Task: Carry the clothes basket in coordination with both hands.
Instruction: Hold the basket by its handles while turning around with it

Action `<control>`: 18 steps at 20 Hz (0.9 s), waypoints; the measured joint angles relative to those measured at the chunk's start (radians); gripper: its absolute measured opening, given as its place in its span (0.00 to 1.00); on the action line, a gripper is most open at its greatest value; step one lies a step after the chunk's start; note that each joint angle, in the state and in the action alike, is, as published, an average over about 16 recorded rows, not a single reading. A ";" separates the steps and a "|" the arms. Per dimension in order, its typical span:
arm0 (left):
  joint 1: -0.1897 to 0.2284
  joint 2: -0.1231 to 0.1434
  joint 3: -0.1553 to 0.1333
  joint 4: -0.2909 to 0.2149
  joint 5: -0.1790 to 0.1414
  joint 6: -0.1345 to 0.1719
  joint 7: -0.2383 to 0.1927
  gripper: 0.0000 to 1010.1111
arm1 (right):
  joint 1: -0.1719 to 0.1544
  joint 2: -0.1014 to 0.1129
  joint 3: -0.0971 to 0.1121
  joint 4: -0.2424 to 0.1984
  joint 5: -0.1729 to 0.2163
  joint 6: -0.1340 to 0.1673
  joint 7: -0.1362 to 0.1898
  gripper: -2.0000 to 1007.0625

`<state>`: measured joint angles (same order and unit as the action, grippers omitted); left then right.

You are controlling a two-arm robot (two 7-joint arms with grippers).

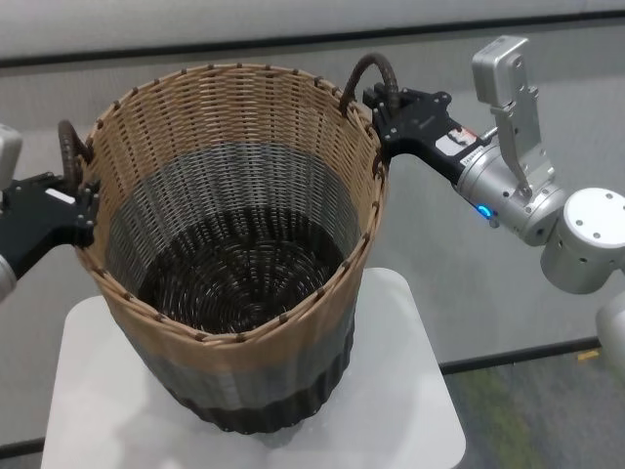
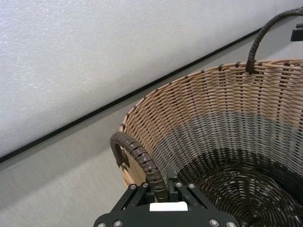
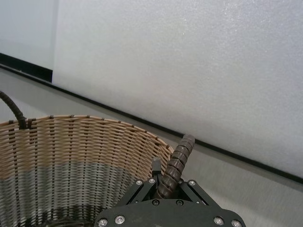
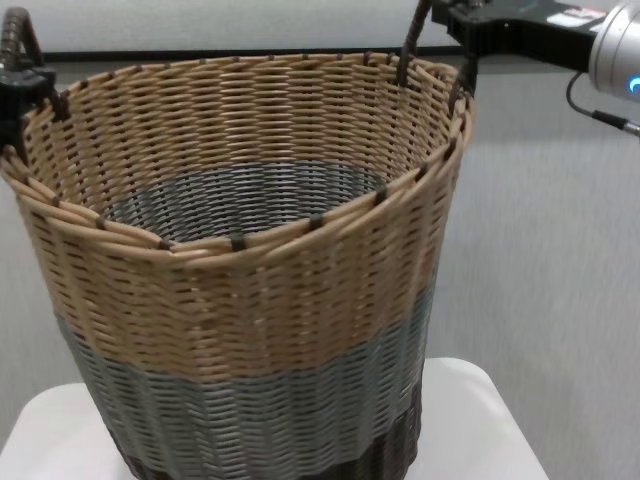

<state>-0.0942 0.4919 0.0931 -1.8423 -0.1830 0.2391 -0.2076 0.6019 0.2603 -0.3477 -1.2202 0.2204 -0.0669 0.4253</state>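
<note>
The clothes basket (image 1: 244, 176) is large, round and wicker, with a tan upper band, a grey lower band and a dark base. It leans slightly over the white table (image 1: 410, 391); I cannot tell whether its base touches. My left gripper (image 1: 80, 200) is shut on the left loop handle (image 1: 68, 147), as the left wrist view shows (image 2: 161, 182). My right gripper (image 1: 386, 112) is shut on the right loop handle (image 1: 376, 73), as the right wrist view shows (image 3: 165, 177). The basket (image 4: 250, 300) fills the chest view and is empty inside.
The small white table (image 4: 470, 420) is roughly twice as wide as the basket's base. A grey wall with a black stripe (image 2: 71, 125) stands behind. Floor (image 1: 527, 401) shows past the table's right edge. A blue light (image 1: 485, 208) glows on my right wrist.
</note>
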 joint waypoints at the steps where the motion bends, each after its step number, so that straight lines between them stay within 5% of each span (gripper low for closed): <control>1: 0.002 0.000 -0.002 -0.003 0.002 0.000 0.000 0.16 | 0.000 0.001 0.000 -0.003 0.001 0.000 -0.001 0.08; 18: 0.009 -0.003 -0.011 -0.009 0.006 -0.004 0.001 0.16 | 0.001 0.000 0.002 -0.007 0.007 -0.002 -0.001 0.08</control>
<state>-0.0851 0.4892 0.0821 -1.8515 -0.1775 0.2349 -0.2068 0.6033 0.2603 -0.3456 -1.2273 0.2271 -0.0688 0.4246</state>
